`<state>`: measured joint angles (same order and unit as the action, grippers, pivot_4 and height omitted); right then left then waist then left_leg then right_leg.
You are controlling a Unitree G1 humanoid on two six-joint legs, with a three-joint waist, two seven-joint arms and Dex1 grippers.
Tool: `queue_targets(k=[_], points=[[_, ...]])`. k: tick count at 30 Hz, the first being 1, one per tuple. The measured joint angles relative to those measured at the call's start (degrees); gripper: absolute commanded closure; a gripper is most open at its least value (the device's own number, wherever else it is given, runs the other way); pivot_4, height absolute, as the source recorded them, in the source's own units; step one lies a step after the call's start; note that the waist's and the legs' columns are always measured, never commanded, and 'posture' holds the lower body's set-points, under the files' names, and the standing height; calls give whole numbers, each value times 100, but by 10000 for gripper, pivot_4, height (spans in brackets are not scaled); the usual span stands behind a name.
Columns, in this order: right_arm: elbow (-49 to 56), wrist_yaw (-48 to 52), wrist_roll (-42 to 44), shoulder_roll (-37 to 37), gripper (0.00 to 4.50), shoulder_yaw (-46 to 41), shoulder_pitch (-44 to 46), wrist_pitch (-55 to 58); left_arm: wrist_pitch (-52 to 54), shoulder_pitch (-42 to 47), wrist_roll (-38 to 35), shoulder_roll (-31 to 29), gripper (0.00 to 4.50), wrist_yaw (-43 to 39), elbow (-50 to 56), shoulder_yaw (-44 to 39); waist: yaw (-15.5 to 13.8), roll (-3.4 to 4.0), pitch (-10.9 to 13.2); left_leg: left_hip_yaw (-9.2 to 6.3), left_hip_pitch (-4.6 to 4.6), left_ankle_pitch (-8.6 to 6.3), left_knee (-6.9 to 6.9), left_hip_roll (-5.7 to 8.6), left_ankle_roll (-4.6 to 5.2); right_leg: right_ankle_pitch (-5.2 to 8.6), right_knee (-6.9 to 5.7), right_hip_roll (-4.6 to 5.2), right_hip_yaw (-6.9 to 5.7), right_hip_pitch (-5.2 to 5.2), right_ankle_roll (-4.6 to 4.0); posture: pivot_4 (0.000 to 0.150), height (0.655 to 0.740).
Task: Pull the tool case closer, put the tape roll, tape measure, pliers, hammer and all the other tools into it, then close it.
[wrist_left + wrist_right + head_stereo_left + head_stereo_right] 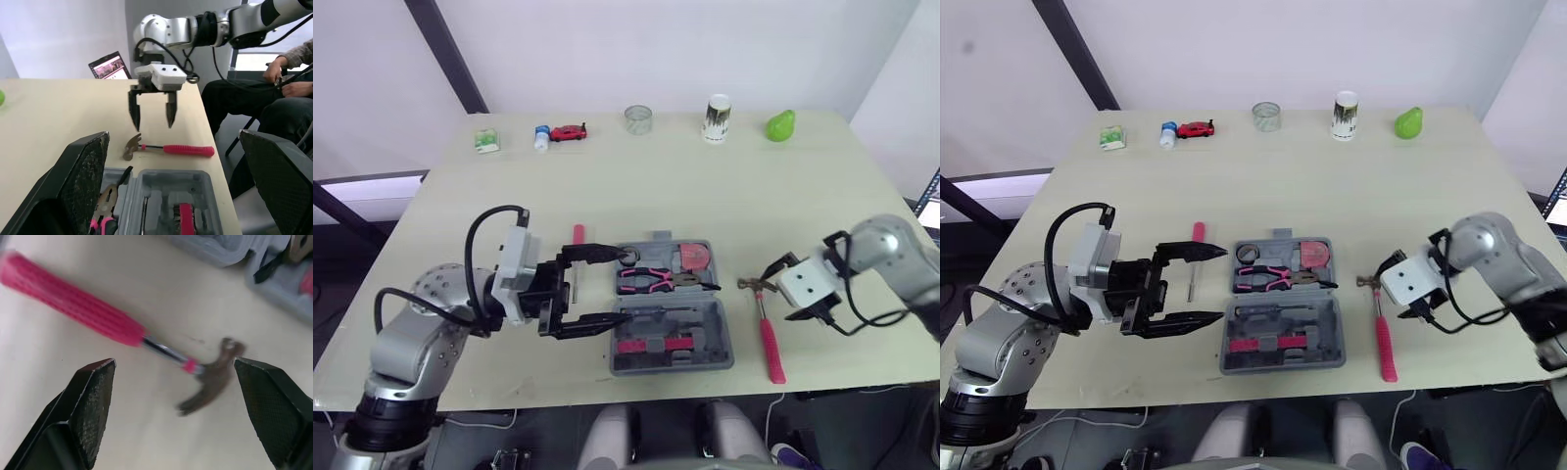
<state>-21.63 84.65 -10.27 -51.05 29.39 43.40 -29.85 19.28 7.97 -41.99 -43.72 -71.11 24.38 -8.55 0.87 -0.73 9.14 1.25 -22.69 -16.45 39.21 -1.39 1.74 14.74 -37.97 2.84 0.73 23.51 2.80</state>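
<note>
A pale table (705,186) seen from above, with an open grey tool case (715,333) lying flat near its front edge. On the left, the robot's left hand (1211,286) hovered high beside the case's left edge, its two black fingers spread wide and holding nothing. A screwdriver (1198,233) with a pink handle lay on the table just beside the case, close to that hand's fingers.

Inside the case, its far half held what looked like the tape roll (626,257), a pair of pink-handled pliers (651,281) and a reddish tape measure (693,258); the near half held small pink parts too small to name.

Right of the case, the hammer (766,333) lay on the table, its metal head near the case and its pink handle pointing toward the front edge. The right hand (152,117) hung just above the hammer's head, fingers spread apart and empty.

Along the far edge stood a green box (486,140), a small bottle (541,137), a red toy car (570,131), a clear cup (638,118), a can (717,117) and a green pear (780,125).

The job appeared roughly half done: the case sat close and three tools seemed packed, while the hammer and screwdriver remained outside and the case was not yet closed
</note>
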Motion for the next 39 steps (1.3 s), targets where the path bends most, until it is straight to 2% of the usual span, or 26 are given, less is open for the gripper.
queue_targets(k=[5,13,26,29,30,31,34,36,37,39], points=[[-1401,6,-507,488,4774,456,743,-1566,16,-204,-5,-61,0,78,152,-111,-17,-1,5,0,-5,6,1,2,-10,0,1,14,-7,0,0,1500,7400],[-2965,-292,-1326,1084,4774,1035,1502,-3173,37,-472,-53,-172,0,188,324,-283,9,4,9,-2,-3,8,0,3,-13,0,-4,15,-9,0,-2,1500,7400],[-4042,-1615,-2795,1598,4774,1638,2120,-3820,28,-523,-100,-172,0,311,397,-438,29,9,12,0,-1,9,-1,5,-15,-1,-7,15,-7,1,-2,1500,7400],[-4247,-1896,-3082,1734,12453,1761,2229,-3875,12,-573,-99,-133,0,397,416,-450,38,9,12,1,3,10,0,5,-18,-1,-11,15,-4,1,-3,1500,7400],[-4290,-1971,-3151,1757,16821,1778,2265,-3875,6,-601,-99,-108,0,417,440,-452,42,9,12,1,4,10,0,5,-18,-1,-11,15,-4,0,-3,1500,7400],[-4358,-2117,-3288,1811,24188,1818,2330,-3878,-1,-656,-99,-79,0,460,460,-451,65,8,12,1,5,11,0,5,-19,-1,-13,15,-4,0,-3,1500,7400],[-4383,-2290,-3425,1842,33626,1860,2375,-3910,-6,-726,-99,-77,0,491,496,-452,107,6,10,-2,6,11,0,4,-20,-1,-15,15,-6,-1,-3,1500,7400],[-4447,-2430,-3530,1857,42953,1889,2410,-3930,-10,-743,-99,-77,0,510,536,-452,133,4,9,-2,8,12,0,5,-21,-1,-16,15,-5,-2,-3,1500,7400],[-4460,-2466,-3552,1864,44688,1906,2422,-3938,-14,-745,-99,-77,0,512,543,-452,138,3,8,-2,10,12,0,5,-21,-1,-16,15,-4,-3,-3,1500,7400],[-4486,-2530,-3585,1866,44688,1912,2425,-3940,-27,-749,-99,-76,0,533,554,-452,151,3,8,0,15,12,0,4,-22,-2,-20,14,-1,-4,-4,1500,7400]])
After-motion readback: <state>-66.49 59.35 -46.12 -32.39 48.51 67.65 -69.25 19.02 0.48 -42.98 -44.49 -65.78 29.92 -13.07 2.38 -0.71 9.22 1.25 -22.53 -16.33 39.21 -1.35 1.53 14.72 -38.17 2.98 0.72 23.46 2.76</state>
